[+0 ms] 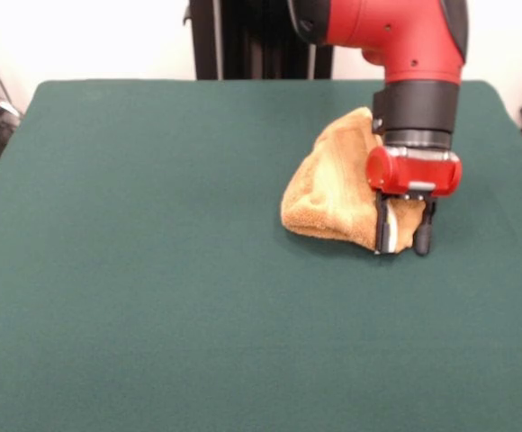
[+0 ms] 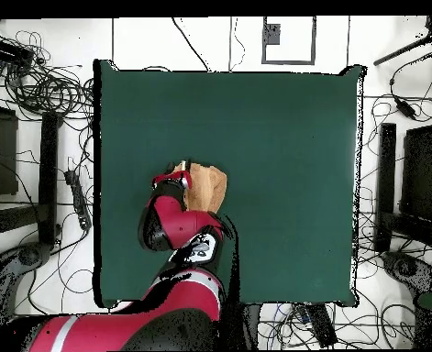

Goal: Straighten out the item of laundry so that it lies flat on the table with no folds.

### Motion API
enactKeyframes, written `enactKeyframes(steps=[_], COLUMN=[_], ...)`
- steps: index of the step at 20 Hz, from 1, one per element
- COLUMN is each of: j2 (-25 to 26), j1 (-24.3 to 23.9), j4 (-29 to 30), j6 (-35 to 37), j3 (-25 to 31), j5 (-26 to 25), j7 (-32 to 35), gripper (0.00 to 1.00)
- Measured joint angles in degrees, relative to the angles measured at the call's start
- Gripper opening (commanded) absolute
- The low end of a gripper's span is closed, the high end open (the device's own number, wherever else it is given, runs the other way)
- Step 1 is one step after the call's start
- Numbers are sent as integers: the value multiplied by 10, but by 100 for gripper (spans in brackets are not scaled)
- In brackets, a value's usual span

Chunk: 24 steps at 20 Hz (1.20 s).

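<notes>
The orange-tan towel (image 1: 333, 193) lies bunched and folded over on the dark green table (image 1: 153, 270), right of centre in the front view. My gripper (image 1: 403, 241) is down at the towel's right edge. Its two fingers (image 1: 384, 229) hold a thick fold of the cloth between them, with the tips close to the table. The arm's red wrist hides the towel's upper right part. In the overhead view the towel (image 2: 207, 189) is a small folded patch left of the table's centre, and the gripper (image 2: 178, 172) is at its left edge. No care tag shows.
The green table (image 2: 283, 137) stretches wide on every side of the towel. Cables and black stands (image 2: 49, 101) lie on the floor beyond the table's edges. The robot's black pedestal (image 1: 261, 40) stands at the far side.
</notes>
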Motion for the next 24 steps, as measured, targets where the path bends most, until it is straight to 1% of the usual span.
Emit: enactKeyframes(steps=[3,4,7,24], j2=[0,0,2,4], j1=[-4,-10,-14,-11], j4=[2,3,4,6], j6=[-6,-15,-27,-33], j3=[1,4,5,2], j5=[-5,-17,-24,-25], j7=[0,0,0,0], gripper=[100,100,100,100])
